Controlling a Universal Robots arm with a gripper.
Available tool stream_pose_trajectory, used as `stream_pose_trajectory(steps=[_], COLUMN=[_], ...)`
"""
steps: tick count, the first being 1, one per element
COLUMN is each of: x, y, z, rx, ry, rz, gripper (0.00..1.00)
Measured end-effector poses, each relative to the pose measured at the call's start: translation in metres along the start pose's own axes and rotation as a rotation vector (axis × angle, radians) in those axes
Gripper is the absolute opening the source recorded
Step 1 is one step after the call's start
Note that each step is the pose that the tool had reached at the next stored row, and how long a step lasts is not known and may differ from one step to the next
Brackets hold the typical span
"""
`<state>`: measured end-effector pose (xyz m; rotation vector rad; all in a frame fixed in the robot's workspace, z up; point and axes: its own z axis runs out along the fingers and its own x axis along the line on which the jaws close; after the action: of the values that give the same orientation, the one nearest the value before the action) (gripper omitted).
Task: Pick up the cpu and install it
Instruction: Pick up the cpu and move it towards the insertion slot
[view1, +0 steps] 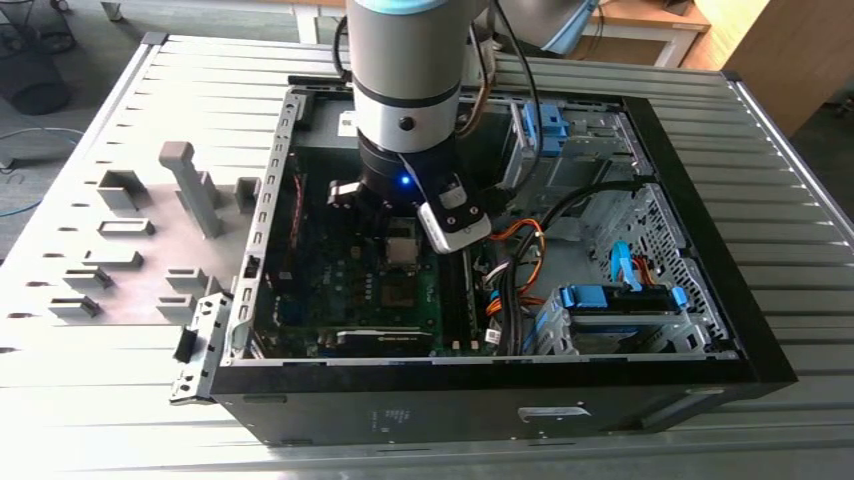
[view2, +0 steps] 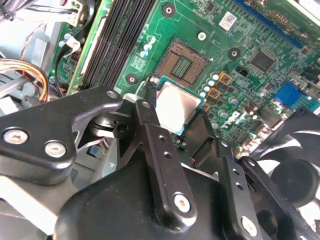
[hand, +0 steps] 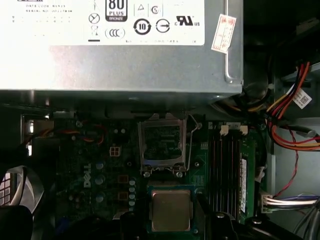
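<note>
The cpu (view2: 179, 106) is clamped between the jaws with its silvery top showing. It is held just beside the open socket (view2: 182, 62), above the green motherboard (view2: 210, 20). The open computer case (view1: 467, 410) lies on a slatted metal table (view1: 120, 400) beside grey holder blocks (view1: 190, 188).

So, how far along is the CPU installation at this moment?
Picking up looks done: the jaws are shut on the cpu, holding it inside the computer case over the motherboard. Left: the seating. The socket beside the chip is open and empty, so it is not yet installed.
</note>
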<state>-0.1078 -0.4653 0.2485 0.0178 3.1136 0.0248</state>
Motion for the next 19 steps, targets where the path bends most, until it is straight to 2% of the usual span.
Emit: stream_pose_trajectory(steps=[8, 19], x=[0.0009, 0.0022], y=[-0.0066, -0.0128], z=[0.0068, 0.0209], rx=[-0.0001, 0.0], ry=[0.0, -0.0002], rz=[0.0, 0.006], gripper=[0.47, 0.47])
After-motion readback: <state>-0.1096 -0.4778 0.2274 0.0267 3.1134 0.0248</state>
